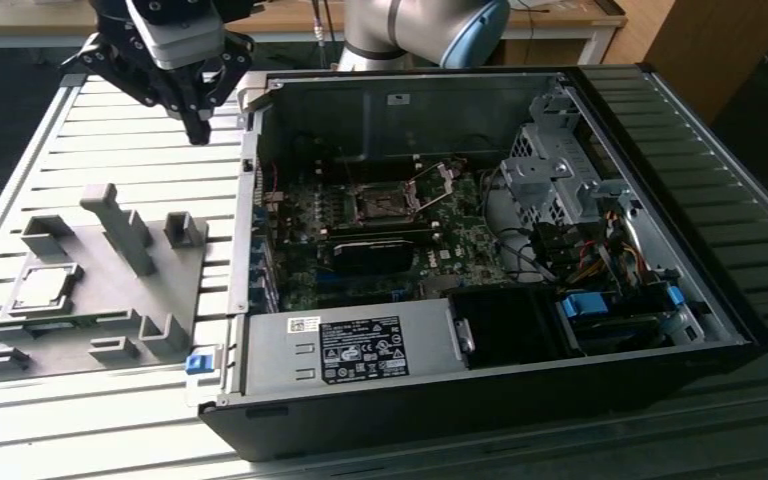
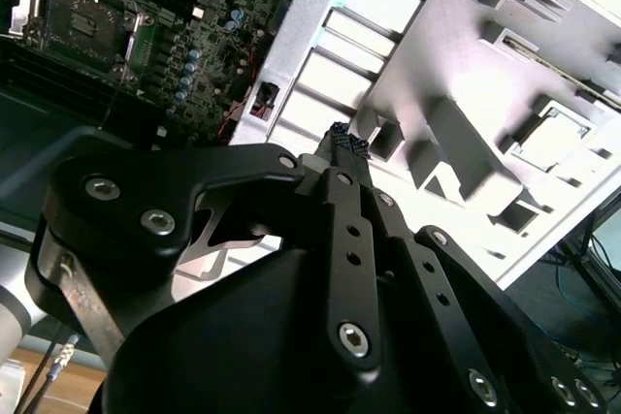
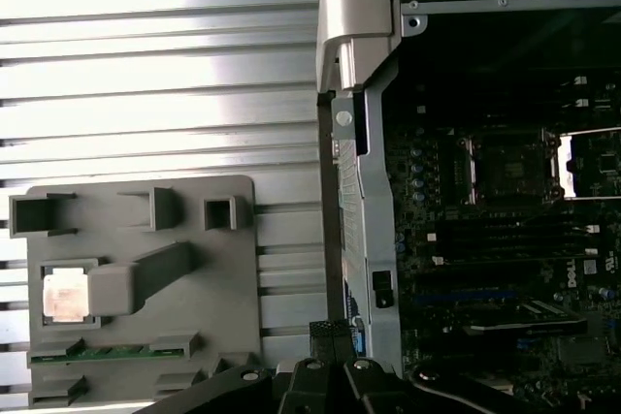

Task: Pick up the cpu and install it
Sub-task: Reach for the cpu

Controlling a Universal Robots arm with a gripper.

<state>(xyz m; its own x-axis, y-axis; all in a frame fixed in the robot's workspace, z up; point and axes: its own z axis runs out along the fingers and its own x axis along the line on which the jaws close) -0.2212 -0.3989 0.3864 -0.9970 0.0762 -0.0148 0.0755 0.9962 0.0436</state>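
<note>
The cpu (image 1: 44, 286) is a small silver square lying flat in a recess of the grey fixture plate (image 1: 107, 305), on the exterior view's left. In the first wrist view the cpu (image 3: 66, 295) sits beside a raised grey block. My gripper (image 1: 199, 128) hangs high above the slatted table, beyond the fixture and beside the case's corner. Its black fingers are shut together with nothing between them in both wrist views (image 2: 342, 135) (image 3: 331, 329). The dark motherboard socket (image 1: 384, 205) (image 3: 509, 167) lies inside the case with its metal frame swung up.
The opened computer case (image 1: 244, 250) lies on its side on the slatted metal table (image 1: 117, 150). A power supply (image 1: 357, 350), drive cage (image 1: 558, 170) and cables fill it. The fixture carries upright grey blocks (image 1: 124, 225) and a green memory stick (image 3: 107, 351).
</note>
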